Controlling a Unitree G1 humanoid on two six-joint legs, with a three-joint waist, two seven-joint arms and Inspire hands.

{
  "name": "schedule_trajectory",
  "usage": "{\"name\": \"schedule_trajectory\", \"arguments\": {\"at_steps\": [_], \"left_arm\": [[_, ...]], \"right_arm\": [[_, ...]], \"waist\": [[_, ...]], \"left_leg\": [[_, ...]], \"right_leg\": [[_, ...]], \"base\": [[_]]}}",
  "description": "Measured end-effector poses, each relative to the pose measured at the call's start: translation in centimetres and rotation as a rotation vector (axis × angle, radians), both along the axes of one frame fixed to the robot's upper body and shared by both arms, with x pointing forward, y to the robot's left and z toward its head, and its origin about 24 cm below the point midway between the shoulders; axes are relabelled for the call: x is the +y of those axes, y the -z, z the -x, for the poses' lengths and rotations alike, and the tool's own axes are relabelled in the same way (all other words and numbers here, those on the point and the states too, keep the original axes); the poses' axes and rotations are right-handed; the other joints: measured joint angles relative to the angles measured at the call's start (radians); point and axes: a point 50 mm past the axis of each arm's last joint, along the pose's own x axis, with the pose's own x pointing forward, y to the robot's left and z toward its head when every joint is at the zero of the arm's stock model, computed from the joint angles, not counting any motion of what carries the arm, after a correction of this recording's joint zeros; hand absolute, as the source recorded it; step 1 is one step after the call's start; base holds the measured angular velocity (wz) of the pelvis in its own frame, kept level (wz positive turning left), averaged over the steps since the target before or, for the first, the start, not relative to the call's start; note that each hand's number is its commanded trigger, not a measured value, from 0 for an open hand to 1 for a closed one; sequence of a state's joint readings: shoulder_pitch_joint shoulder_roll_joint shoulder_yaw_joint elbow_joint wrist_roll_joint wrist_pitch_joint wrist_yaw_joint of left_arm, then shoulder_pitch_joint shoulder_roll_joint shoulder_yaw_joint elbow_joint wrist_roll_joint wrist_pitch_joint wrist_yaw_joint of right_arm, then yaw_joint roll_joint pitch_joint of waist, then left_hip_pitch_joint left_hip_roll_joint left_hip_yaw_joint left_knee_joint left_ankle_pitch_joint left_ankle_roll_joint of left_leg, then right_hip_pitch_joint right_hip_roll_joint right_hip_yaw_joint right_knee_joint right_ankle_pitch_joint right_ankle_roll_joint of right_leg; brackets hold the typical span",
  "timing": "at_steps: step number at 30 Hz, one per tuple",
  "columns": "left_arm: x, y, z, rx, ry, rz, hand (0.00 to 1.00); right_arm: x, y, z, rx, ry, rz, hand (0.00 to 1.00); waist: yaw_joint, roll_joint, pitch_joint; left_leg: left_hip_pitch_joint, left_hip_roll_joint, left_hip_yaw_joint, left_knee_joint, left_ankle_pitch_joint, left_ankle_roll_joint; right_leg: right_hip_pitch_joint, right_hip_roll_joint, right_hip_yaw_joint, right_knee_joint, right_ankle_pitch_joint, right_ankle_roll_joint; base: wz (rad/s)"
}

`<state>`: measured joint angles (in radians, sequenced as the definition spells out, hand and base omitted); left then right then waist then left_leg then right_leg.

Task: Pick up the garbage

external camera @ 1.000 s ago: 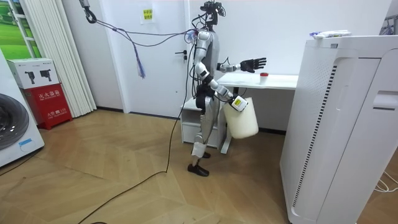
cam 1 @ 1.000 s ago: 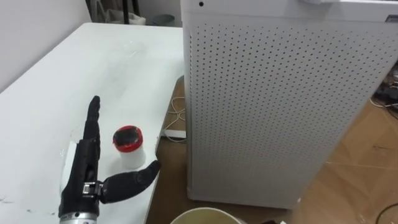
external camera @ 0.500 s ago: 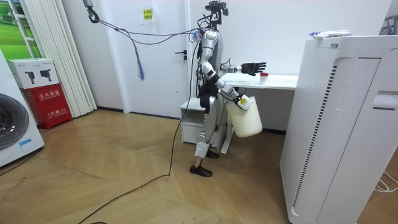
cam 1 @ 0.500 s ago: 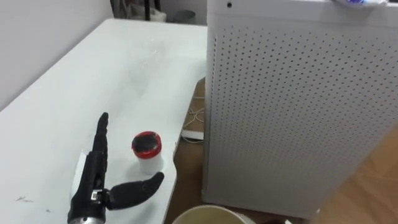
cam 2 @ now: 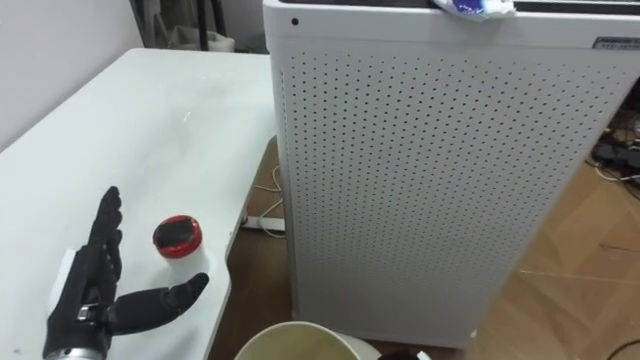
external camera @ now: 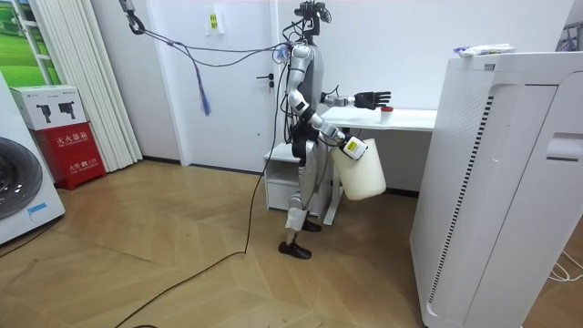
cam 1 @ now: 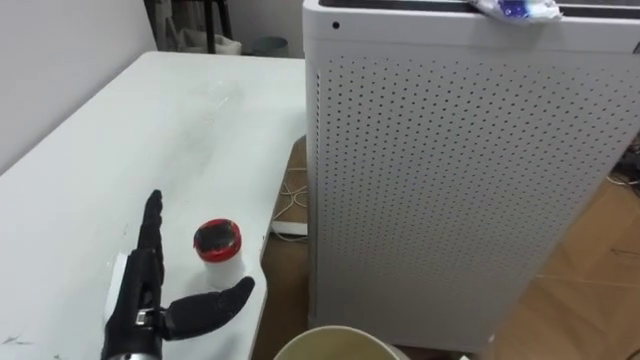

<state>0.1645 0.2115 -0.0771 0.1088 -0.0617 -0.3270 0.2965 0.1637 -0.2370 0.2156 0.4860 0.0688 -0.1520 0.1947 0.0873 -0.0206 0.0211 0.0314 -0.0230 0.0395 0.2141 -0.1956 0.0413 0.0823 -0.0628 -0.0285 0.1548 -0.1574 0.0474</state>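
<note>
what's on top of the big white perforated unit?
A crumpled blue-and-white wrapper lies at the unit's top front edge. The top surface behind it is hidden.

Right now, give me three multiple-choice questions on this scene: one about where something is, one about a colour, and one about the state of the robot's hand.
1. Where does the small jar stand?
A. on the white table
B. on a shelf
C. in a drawer

2. What colour is the jar's lid?
A. blue
B. red
C. green

3. How is the left hand?
A. shut on the jar
B. open beside the jar
C. shut, holding nothing

Answers:
1. A, the jar sits near the table's edge.
2. B, its top is red.
3. B, the fingers are straight and the thumb is spread, not closed round the jar.
</note>
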Motion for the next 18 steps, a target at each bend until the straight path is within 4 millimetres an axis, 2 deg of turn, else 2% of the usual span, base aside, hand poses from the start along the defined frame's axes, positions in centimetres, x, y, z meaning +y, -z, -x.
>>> {"name": "schedule_trajectory", "arguments": {"at_steps": [9,18], "left_arm": [[0.3,0.8,0.0,0.028,-0.043,0.030,0.00],[0.2,1.2,0.1,0.043,-0.053,0.076,0.00]], "right_arm": [[-0.1,0.6,0.9,0.041,-0.004,-0.002,1.00],[0.1,0.7,1.0,0.045,-0.005,-0.005,1.00]], "waist": [[0.000,0.008,-0.0001],[-0.003,0.011,-0.0006]], "left_leg": [[0.006,0.005,0.002,-0.002,0.000,0.000],[0.018,0.008,0.015,-0.009,0.000,0.000]], "right_leg": [[0.003,0.001,0.000,-0.001,0.000,0.000],[0.001,0.003,-0.001,0.004,0.000,0.000]], "base": [[0.00],[-0.04]]}}
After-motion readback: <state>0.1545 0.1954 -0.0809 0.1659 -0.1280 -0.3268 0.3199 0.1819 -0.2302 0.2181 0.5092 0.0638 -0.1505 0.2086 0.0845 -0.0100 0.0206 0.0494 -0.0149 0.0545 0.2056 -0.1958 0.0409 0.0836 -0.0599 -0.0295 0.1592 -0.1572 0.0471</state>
